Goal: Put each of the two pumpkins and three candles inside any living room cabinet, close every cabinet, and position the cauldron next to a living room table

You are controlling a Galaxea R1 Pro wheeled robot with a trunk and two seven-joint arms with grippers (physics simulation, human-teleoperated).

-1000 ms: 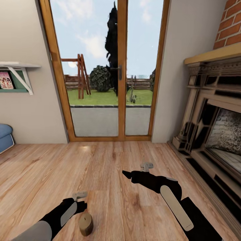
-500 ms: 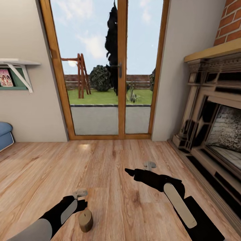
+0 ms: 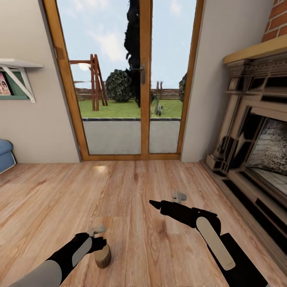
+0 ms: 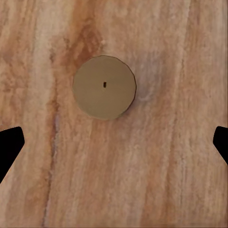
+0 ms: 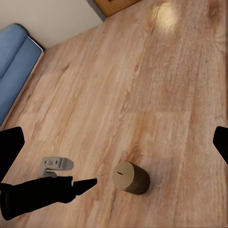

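The left gripper [image 3: 97, 239] hangs wide open straight above a candle [image 3: 103, 256] standing upright on the wooden floor [image 3: 119, 191] (nothing held); the right gripper [image 3: 156, 205], also spread wide, hovers apart, near the fireplace [image 3: 255, 151]

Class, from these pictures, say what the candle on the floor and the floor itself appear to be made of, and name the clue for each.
Candle: probably wax, matte grey-beige; its flat round top has a small dark wick mark at the centre. Floor: wood planks or wood-look laminate, warm brown with a slight sheen; grain streaks, plank seams and a bright reflection near the door suggest a sealed finish.
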